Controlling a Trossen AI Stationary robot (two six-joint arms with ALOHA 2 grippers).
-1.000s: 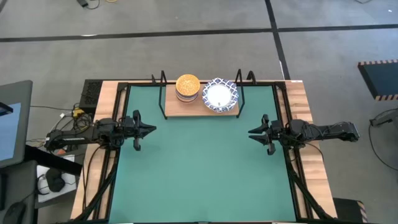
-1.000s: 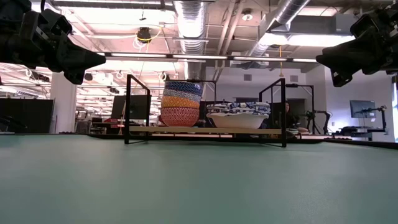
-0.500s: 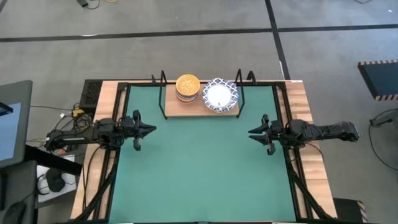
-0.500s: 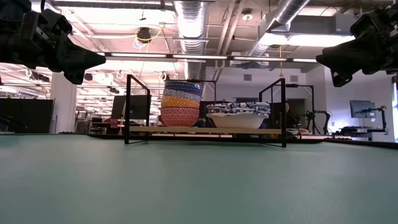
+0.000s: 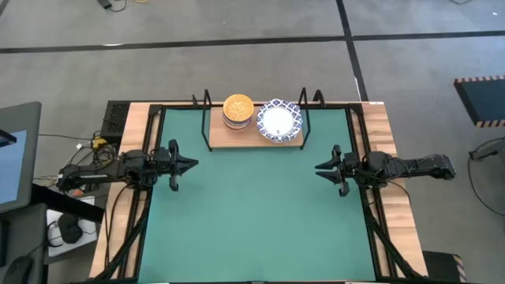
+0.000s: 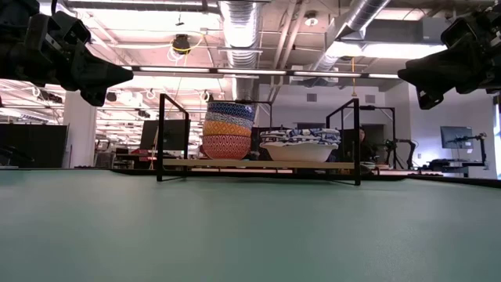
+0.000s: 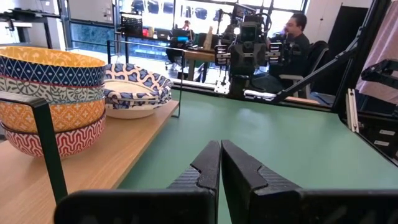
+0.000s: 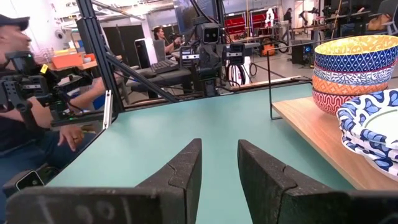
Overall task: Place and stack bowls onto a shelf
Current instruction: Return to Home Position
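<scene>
On the wooden shelf (image 5: 254, 140) at the mat's far edge stand two stacks. The smaller bowls (image 5: 238, 110), yellow-gold on top and red at the bottom (image 6: 227, 146), are nested on its left half. The wide blue-and-white bowls (image 5: 279, 121) are stacked on its right half (image 6: 300, 146). My left gripper (image 5: 193, 165) hovers shut above the mat's left side (image 7: 220, 163). My right gripper (image 5: 319, 167) hovers above the mat's right side, fingers slightly open (image 8: 219, 158). Both hold nothing.
The green mat (image 5: 256, 213) spreads between the two arms in front of the shelf. Black wire posts (image 6: 162, 137) rise at the shelf's ends. People sit at desks beyond the table (image 8: 18, 93), and one shows in the left wrist view (image 7: 297, 37).
</scene>
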